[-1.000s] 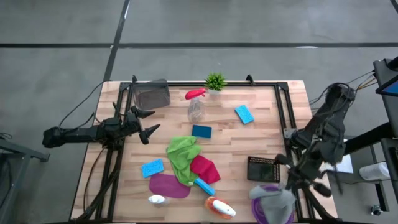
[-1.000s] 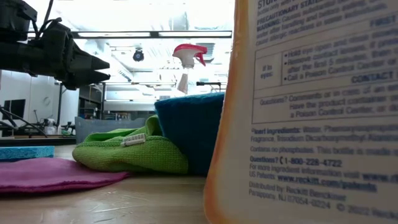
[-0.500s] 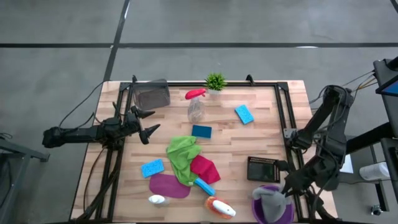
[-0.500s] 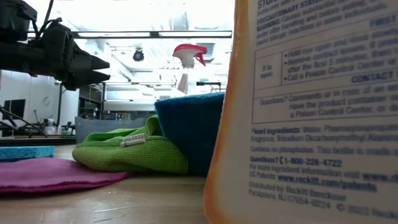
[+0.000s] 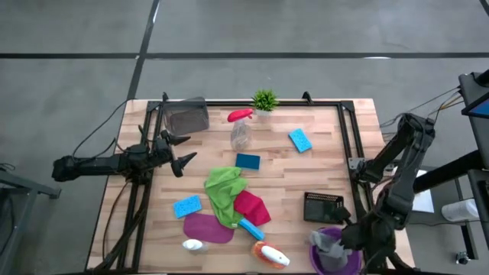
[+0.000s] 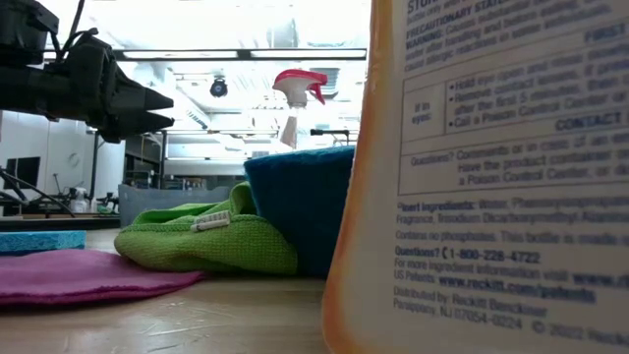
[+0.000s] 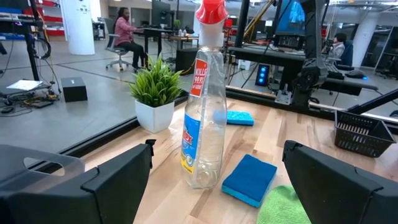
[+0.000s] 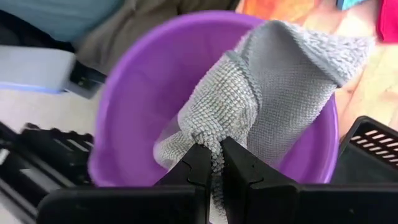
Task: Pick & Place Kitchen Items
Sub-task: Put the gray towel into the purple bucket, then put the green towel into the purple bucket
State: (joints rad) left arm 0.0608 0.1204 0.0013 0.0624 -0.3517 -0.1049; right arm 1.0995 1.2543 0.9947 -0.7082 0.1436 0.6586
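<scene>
Your right gripper (image 8: 214, 163) is pinched tight on the grey cloth (image 8: 273, 99), which hangs down into the purple bowl (image 8: 134, 93) at the table's near right corner. Your left gripper (image 5: 180, 149) waits at the left edge, jaws spread wide and holding nothing, facing the red-topped clear spray bottle (image 7: 204, 99).

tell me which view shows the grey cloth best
The right wrist view: the grey cloth fills it, pinched in the shut right gripper over the purple bowl. The high view shows it small at the table's near right corner. The low and left wrist views miss it.
</scene>
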